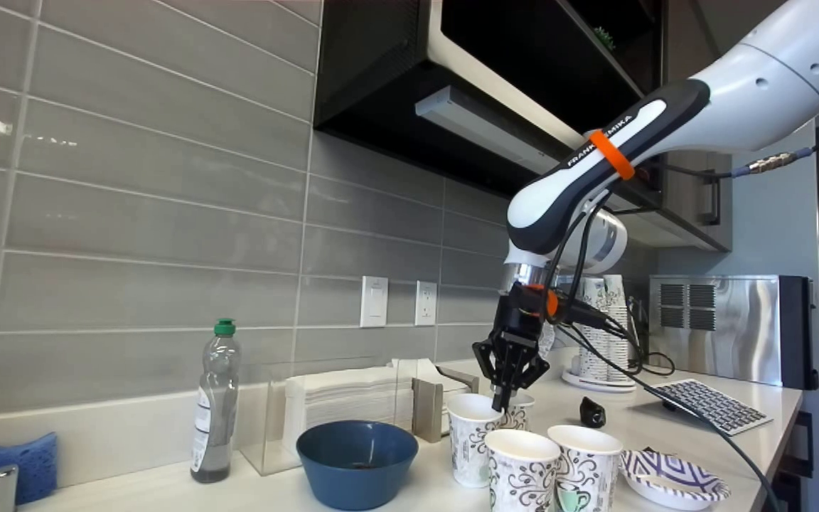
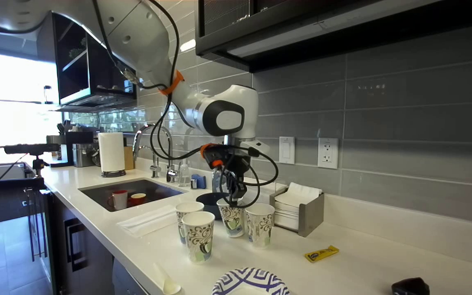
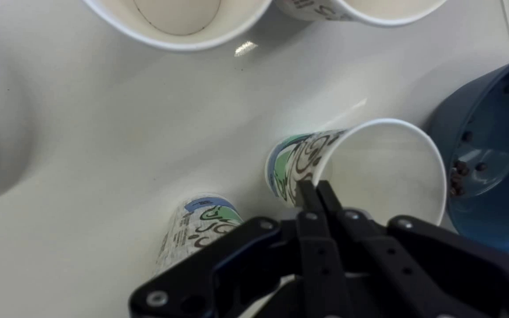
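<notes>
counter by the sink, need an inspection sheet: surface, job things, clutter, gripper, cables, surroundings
Surface: white counter, shiny.
Job things: four paper cups grouped near a blue bowl holding small brown bits.
Clutter: patterned plate, spoon, yellow packet, napkins, bottle.
Gripper: jaws together at the rim of the cup beside the bowl; whether they pinch its wall, cannot tell.
Cables: black, looping around the gripper.
Surroundings: tiled wall, outlet, sink with two mugs.
</notes>
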